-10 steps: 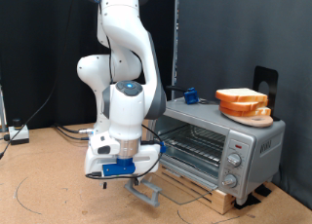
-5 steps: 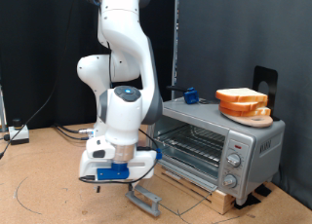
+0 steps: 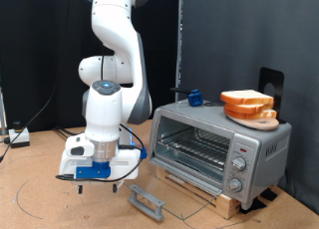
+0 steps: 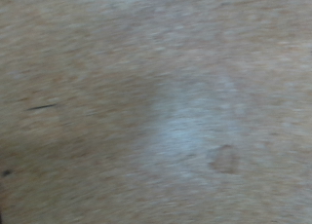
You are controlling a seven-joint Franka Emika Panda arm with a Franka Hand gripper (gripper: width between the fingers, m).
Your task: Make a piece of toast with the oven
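Observation:
The oven (image 3: 257, 147) stands at the exterior view's right with its glass door folded down flat; the grey bar handle (image 3: 148, 201) lies close to the table. The wire rack (image 3: 196, 149) shows inside with nothing on it. A stack of toast (image 3: 246, 99) rests on a beige plate (image 3: 261, 114) on the oven's roof. My gripper (image 3: 88, 181) hangs low over the wooden table, to the left of the door handle and apart from it, with nothing seen in it. The wrist view holds only blurred wooden tabletop (image 4: 156, 107), with no fingers showing.
A small blue object (image 3: 194, 97) sits at the back of the oven's roof, and a black stand (image 3: 269, 82) rises behind the plate. The oven rests on a wooden board (image 3: 235, 202). Cables (image 3: 30, 194) trail across the table at the left.
My arm has swung to the exterior view's left, away from the door handle that it hovered over. The door stays folded down.

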